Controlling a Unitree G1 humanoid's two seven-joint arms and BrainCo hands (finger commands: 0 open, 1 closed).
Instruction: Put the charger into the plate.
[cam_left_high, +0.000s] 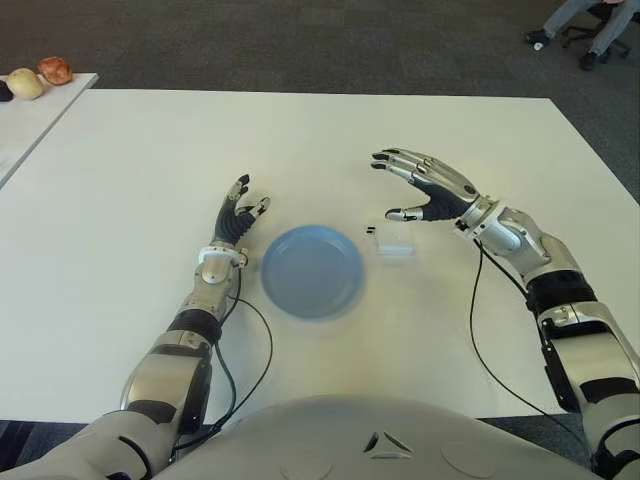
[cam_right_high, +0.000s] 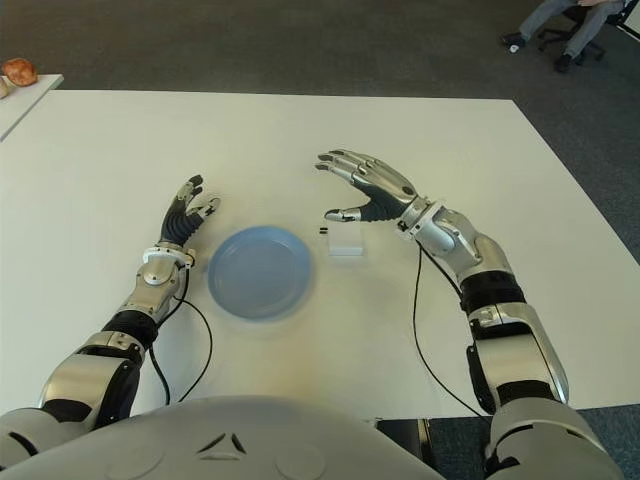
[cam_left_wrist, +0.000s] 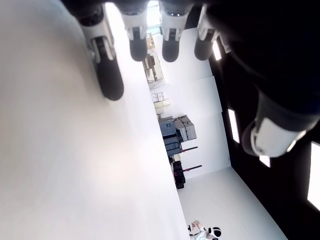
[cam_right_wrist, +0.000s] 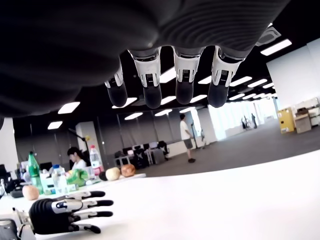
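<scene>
The right hand hovers above the white table with its fingers spread wide and slightly arched, palm turned down and toward the robot's left, holding nothing. Just below and a little to the near side of its thumb lies the charger, a small white block flat on the table, with a dark bit at the end that faces the plate; the hand is not touching it. Farther out to this hand's left, just beside the charger but apart from it, sits the blue plate, which holds nothing. Beyond the plate, on its far side from the right hand, the left hand shows with its fingers extended and relaxed, gripping nothing.
</scene>
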